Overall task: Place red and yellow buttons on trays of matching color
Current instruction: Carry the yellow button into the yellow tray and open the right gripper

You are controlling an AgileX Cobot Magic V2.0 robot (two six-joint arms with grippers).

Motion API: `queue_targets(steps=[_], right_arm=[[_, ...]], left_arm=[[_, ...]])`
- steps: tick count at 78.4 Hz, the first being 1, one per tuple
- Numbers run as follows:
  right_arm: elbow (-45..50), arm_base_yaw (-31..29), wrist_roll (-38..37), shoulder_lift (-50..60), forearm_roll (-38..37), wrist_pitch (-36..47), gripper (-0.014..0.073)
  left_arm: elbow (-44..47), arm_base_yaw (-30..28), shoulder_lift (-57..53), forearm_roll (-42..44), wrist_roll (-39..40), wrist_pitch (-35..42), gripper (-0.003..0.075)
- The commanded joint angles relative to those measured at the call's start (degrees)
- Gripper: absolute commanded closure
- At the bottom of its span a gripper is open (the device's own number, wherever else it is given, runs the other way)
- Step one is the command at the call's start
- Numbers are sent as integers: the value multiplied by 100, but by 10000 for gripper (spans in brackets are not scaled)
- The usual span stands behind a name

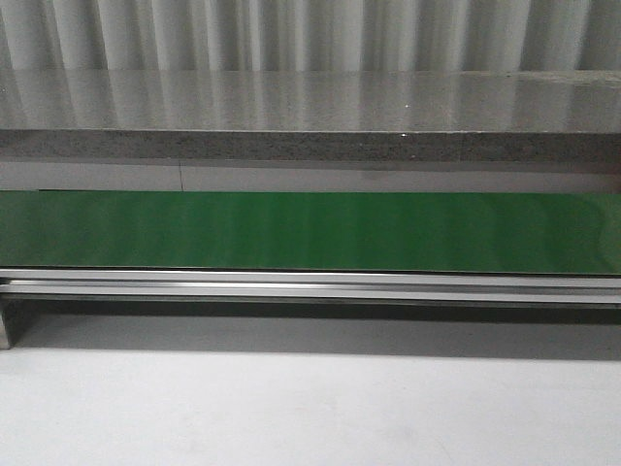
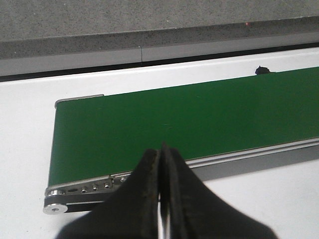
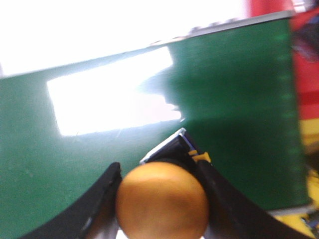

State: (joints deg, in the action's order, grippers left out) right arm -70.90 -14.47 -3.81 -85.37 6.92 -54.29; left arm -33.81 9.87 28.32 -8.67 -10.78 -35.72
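A long green conveyor belt [image 1: 310,231] ran left to right across the front view, carried on a metal frame [image 1: 310,284] above a pale grey table [image 1: 310,408], with a speckled stone ledge [image 1: 310,146] on its far side. Neither arm showed in that view. In the left wrist view the belt's end roller [image 2: 56,208] lay close to the left gripper [image 2: 162,199], whose black fingers [image 2: 144,194] were pressed together with nothing between them. In the right wrist view the right gripper [image 3: 162,199] was clamped on the yellow button [image 3: 162,201], held above the belt; the red tray [image 3: 306,64] and a strip of the yellow tray [image 3: 309,164] lay just beyond the belt's edge
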Motion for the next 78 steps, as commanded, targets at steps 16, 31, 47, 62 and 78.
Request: queue_targets(steps=[16,31,47,62,78], right_arm=[[680,-1736,-636,1253,4,676,431],[1127,-2556,-637,1503,-24,882,431],[1563,-2879,-637,1503,-68,1299,431],[1896,-3185,-637,1494,-68,1888,431],[2178,-3293,-637,1453,-84,2213,431]], left_arm=[[-152,31,8,-58,5,431,741],[-152,31,8,-58,5,431,741],[-152,31,8,-58,5,431,741],[-152,31,8,-58,5,431,741],[-152,31,8,-58,5,431,741]])
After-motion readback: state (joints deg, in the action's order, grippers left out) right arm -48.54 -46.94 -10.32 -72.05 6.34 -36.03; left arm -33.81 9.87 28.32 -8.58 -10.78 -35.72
